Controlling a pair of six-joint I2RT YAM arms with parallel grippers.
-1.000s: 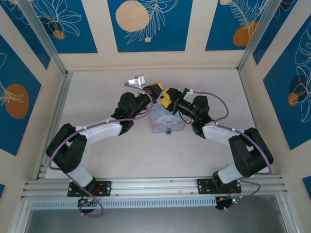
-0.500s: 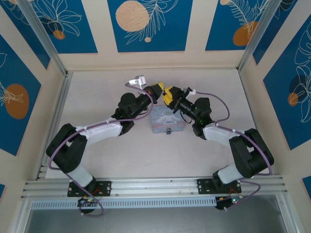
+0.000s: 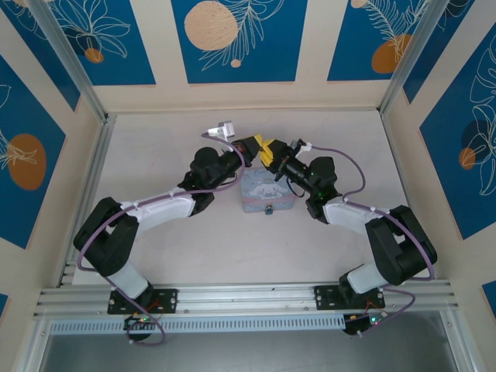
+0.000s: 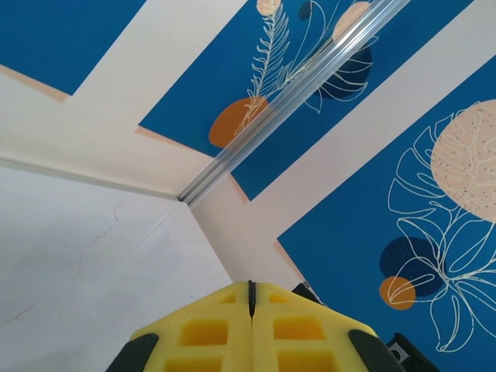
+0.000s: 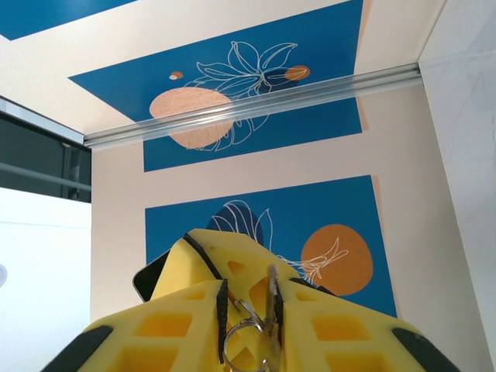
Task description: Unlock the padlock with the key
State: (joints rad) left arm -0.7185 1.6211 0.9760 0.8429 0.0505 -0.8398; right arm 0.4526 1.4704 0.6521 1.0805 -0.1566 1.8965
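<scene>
Key (image 5: 272, 301): thin metal blade standing between the right gripper's yellow pads. Its long axis runs along the fingers and its free end points out past the fingertips, away from the wrist camera.
Key ring (image 5: 236, 341): wire loop at the blade's near end, lying in the gap between the pads. A dark strip stands just left of it.
Right gripper (image 5: 260, 298): closing on the key, pads not yet pinching blade and ring. Overhead, it (image 3: 270, 151) sits beyond the far edge of the tin.
Left gripper (image 3: 252, 145): tip to tip with the right one, the yellow ends touching. In its wrist view the fingers (image 4: 209, 329) are pressed together with a hairline dark seam between them. Whether anything sits in the seam, cannot tell.
Padlock (image 3: 268, 210): small dark speck at the middle of the tin's near side, touching the edge, well apart from the key. Too small to read its axis or which way it faces.
Tin (image 3: 260, 190): pale blue rectangle with a white cartoon lid, flat on the table (image 3: 194, 248) between the two forearms, long side running left to right.
</scene>
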